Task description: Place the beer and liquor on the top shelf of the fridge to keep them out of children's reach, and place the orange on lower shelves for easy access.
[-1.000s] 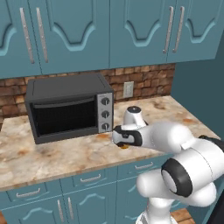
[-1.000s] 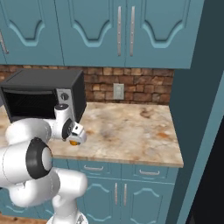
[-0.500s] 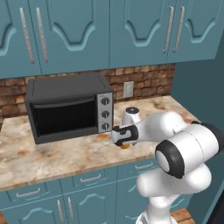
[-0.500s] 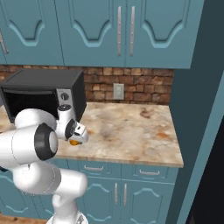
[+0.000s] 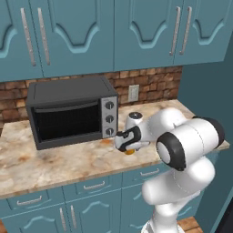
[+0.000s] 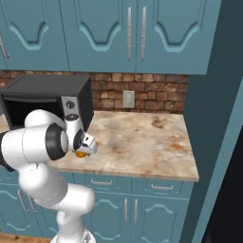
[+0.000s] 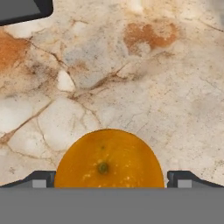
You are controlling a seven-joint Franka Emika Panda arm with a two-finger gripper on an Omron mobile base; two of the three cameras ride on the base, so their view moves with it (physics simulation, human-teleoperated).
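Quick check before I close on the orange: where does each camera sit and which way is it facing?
Left base view: behind-left, facing the oven; arm at right, hand over the orange.
Right base view: behind-right, facing the counter; arm at left.
Hand view: looks down on the orange between the open gripper fingertips.
Shared: orange, counter.

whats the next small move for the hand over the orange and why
Probably close the fingers on the orange. In the hand view it sits centred between the two fingertips, which stand wide open on either side with the orange resting on the counter. The hand looks low enough; if not, ease down slightly first.
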